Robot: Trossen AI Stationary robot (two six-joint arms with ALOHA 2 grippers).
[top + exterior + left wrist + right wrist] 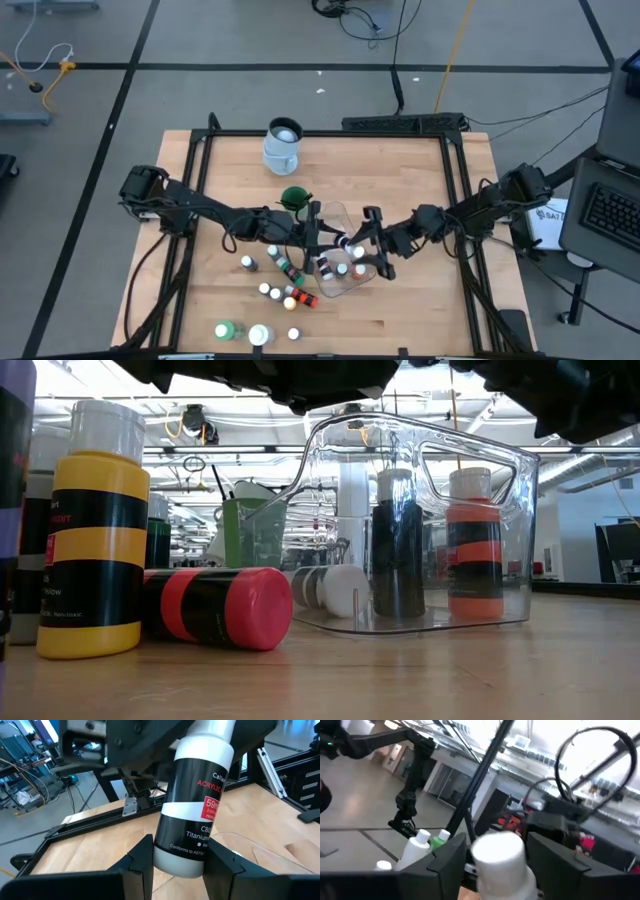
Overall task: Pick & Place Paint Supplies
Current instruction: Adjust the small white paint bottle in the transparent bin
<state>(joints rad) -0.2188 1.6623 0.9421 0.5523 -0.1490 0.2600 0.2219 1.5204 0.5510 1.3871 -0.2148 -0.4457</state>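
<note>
Pale jug [283,145] at the table's [420,180] far edge, clear plastic tub [352,222] mid-table

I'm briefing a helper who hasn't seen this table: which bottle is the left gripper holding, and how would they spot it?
Start at the clear plastic tub mid-table, where both arms meet. Just above it, the left gripper clamps the white bottle with black bands, labelled titanium, by its base. Unlike its neighbours, it hangs in the air instead of standing or lying on the wood.
</note>
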